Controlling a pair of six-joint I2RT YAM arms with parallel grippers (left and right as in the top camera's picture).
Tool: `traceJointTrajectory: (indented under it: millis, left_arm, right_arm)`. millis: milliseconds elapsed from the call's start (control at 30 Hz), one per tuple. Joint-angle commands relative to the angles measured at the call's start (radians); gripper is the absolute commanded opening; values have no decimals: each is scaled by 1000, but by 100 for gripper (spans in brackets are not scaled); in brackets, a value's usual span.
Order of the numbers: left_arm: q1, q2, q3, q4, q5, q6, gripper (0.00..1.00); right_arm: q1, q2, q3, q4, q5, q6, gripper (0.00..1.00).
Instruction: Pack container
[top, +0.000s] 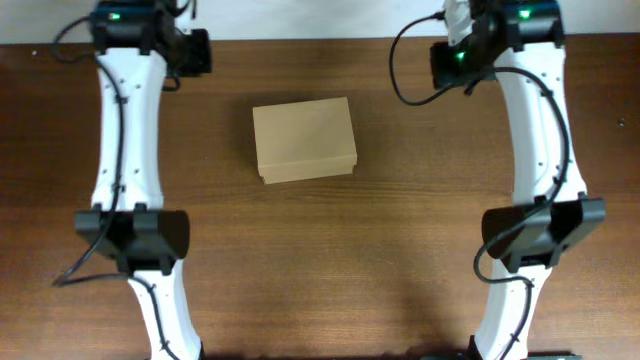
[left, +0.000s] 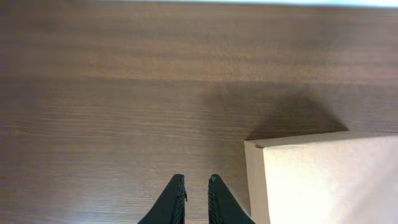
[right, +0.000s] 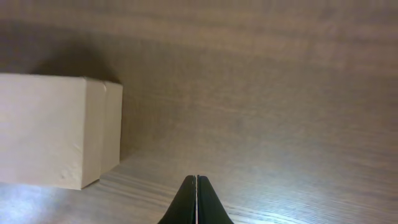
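The container (top: 304, 139) is a plain tan cardboard box with its lid down, standing in the middle of the wooden table toward the far side. In the left wrist view the container (left: 329, 180) fills the lower right, just right of my left gripper (left: 196, 190). Its fingers stand a little apart, with bare wood between them. The right wrist view has the container (right: 50, 130) at the left, well clear of my right gripper (right: 197, 186), whose fingers press together on nothing. Both grippers hover over bare wood and touch nothing.
The two arms run along the table's sides, the left arm (top: 125, 140) and the right arm (top: 540, 130), with the box between them. The table's far edge (top: 320, 38) lies just beyond the box.
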Motion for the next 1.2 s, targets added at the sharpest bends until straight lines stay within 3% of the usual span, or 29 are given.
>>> traceJointTrajectory:
  millis: [0,267,500,533,567,600,700,767,800,1167]
  left_arm:
    - [11,-135,18,-2,-71,32,17]
    - [68,-381,18,7,-170,61,26]
    - [67,-504,18,61,-220,65,57]
    - [67,-516,18,73,-220,64,66]
    - [67,-525,18,86,-220,64,95]
    - [67,-531,18,97,-220,64,100]
    - [67,-536,18,119,-217,64,100]
    - [67,-534,18,117,-217,64,100]
    - [67,-534,18,113,-217,64,100]
    - [67,-533,17,85,-217,64,100]
  right_arm:
    - [-23,-143,34,-6,25,-2,4]
    - [-88,-465,35,51,14,34,4]
    - [-88,-650,35,142,14,41,4]
    - [-88,-666,35,154,14,41,8]
    - [-88,-682,35,168,13,41,15]
    - [-88,-694,35,177,13,41,27]
    - [-88,-719,35,182,13,41,54]
    - [-88,-726,35,172,13,41,91]
    - [-88,-726,35,163,13,41,99]
    - [-88,-715,34,85,13,41,99]
